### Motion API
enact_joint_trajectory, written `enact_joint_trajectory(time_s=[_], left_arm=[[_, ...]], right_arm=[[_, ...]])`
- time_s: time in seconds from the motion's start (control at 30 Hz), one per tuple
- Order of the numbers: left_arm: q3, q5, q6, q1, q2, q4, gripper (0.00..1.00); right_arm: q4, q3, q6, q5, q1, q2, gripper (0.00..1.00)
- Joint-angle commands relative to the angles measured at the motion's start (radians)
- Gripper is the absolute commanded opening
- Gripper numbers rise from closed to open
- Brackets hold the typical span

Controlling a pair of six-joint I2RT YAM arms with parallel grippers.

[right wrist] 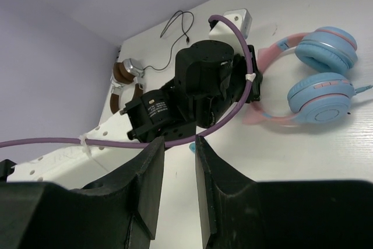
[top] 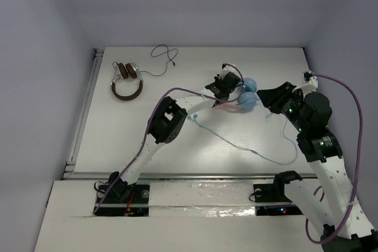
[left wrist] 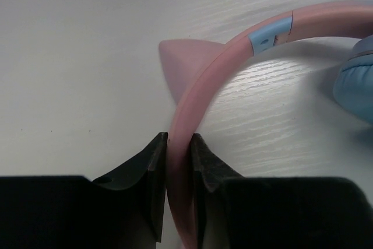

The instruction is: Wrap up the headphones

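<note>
With your left gripper [left wrist: 178, 141] clamped on the headphones [right wrist: 320, 106] and your right gripper [right wrist: 179, 144] slightly open and empty, the cable [top: 236, 144] lies loose toward the table's [top: 118, 140] near edge: wrapping not yet begun.

Brown headphones [top: 126, 80] on white table [top: 118, 137]

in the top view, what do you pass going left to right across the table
brown headphones → black cable → left end effector → pink headphones → right end effector
</note>
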Motion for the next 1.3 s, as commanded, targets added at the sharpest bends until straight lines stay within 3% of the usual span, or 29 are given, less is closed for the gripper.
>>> enact_joint_trajectory(time_s=[0.0, 0.07, 0.1, 0.13, 0.17, 0.2, 0.43, 0.53, 0.57, 0.67, 0.77, 0.93, 1.27], left_arm=[[-0.089, 0.015, -0.001, 0.007, -0.050, -0.029, 0.00], [-0.140, 0.050, 0.003, 0.016, -0.136, -0.004, 0.00], [-0.162, 0.073, 0.006, 0.030, -0.166, -0.013, 0.00], [-0.168, 0.101, 0.003, 0.039, -0.241, -0.045, 0.00], [-0.180, 0.138, 0.005, 0.050, -0.287, -0.049, 0.00], [-0.209, 0.159, 0.011, 0.076, -0.332, -0.049, 0.00], [-0.164, 0.313, 0.046, 0.248, -0.665, -0.250, 0.00], [-0.053, 0.363, 0.080, 0.309, -0.732, -0.347, 0.00], [-0.029, 0.406, 0.086, 0.349, -0.746, -0.401, 0.00], [0.022, 0.474, 0.097, 0.407, -0.812, -0.455, 0.00], [-0.002, 0.572, 0.069, 0.450, -0.880, -0.441, 0.00], [0.067, 0.666, 0.039, 0.492, -0.883, -0.452, 0.00], [0.122, 0.796, -0.020, 0.547, -0.877, -0.405, 0.00]], right_arm=[[0.050, -0.006, -0.009, 0.000, 0.009, -0.005, 0.34], [0.059, -0.017, -0.009, 0.004, 0.009, -0.003, 0.33], [0.067, -0.031, -0.009, 0.004, 0.009, 0.000, 0.28], [0.076, -0.040, -0.009, 0.001, 0.009, 0.009, 0.19], [0.101, -0.049, -0.009, -0.005, 0.009, 0.017, 0.03], [0.116, -0.064, -0.009, -0.009, 0.009, 0.024, 0.00], [0.254, -0.010, -0.061, -0.124, 0.009, 0.135, 0.00], [0.300, 0.040, -0.102, -0.150, 0.009, 0.192, 0.11], [0.362, 0.056, -0.107, -0.192, 0.009, 0.207, 0.26], [0.438, 0.089, -0.147, -0.271, 0.009, 0.277, 0.56], [0.443, 0.122, -0.261, -0.333, 0.009, 0.356, 0.72], [0.487, 0.144, -0.366, -0.572, 0.009, 0.474, 0.79], [0.596, 0.058, -0.374, -0.733, 0.018, 0.633, 0.77]])
